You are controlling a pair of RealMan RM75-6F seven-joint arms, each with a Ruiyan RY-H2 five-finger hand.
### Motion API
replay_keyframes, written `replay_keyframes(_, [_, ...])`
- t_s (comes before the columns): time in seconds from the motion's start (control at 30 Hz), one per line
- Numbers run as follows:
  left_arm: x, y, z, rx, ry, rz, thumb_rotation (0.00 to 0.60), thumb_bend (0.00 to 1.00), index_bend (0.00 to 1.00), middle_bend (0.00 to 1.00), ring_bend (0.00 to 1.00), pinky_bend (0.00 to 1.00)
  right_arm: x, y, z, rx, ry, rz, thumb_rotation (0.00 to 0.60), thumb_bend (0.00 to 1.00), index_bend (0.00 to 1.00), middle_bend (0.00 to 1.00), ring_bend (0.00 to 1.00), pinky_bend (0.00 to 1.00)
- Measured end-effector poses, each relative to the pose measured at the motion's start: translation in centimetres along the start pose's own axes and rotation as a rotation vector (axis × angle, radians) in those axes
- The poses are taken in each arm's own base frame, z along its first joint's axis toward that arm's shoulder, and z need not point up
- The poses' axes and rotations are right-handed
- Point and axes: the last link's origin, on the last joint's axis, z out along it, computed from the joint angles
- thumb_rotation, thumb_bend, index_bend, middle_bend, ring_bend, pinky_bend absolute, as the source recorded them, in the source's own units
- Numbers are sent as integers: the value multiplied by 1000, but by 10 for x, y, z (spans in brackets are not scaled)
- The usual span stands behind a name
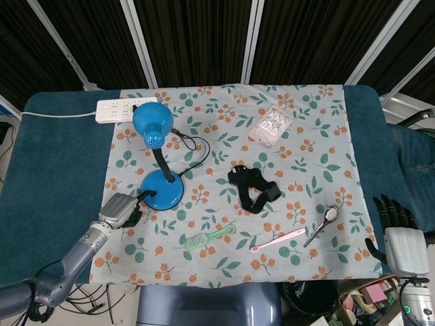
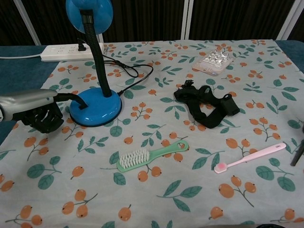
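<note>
A blue desk lamp (image 1: pixel 162 185) (image 2: pixel 96 105) stands on the left of the floral cloth (image 1: pixel 306 176). Its gooseneck rises to a round shade (image 1: pixel 151 122). My left hand (image 1: pixel 121 210) (image 2: pixel 41 114) rests on the cloth just left of the lamp base, fingers curled under, but for one reaching over the base. I cannot tell whether it touches the base. Nothing shows in its grip. My right hand (image 1: pixel 397 238) hangs off the table's right front corner with fingers spread and empty; the metal spoon (image 1: pixel 325 221) is the nearest thing to it.
A white power strip (image 1: pixel 126 109) (image 2: pixel 71 52) lies at the back left with the lamp cord plugged in. A black strap (image 1: pixel 253 187) (image 2: pixel 206 104) lies mid-cloth, with a green brush (image 1: pixel 207 239) (image 2: pixel 152 154) and pink toothbrush (image 1: pixel 277 240) (image 2: pixel 249 157) in front. A clear blister pack (image 1: pixel 270 125) (image 2: pixel 216 61) sits behind.
</note>
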Motion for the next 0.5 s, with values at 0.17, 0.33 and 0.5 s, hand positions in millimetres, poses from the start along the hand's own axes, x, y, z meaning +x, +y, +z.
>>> replay_keyframes(0.17, [21,6,-5,-30,87,16,600,535,160,703,587,667,0,0,0,0,0,0,600,176,0,40,64,127])
replay_keyframes(0.33, [48,10,-22,-52,170,34,600,367,148,364,271,356,0,0,-1,1,-1,-1,600,177,0,39,64,127])
replay_keyframes(0.5, [76,-1,-53,-3,238,154,600,300,136,153,55,232,0,-1,-1,1,-1,-3,600,177,0,39,64,127])
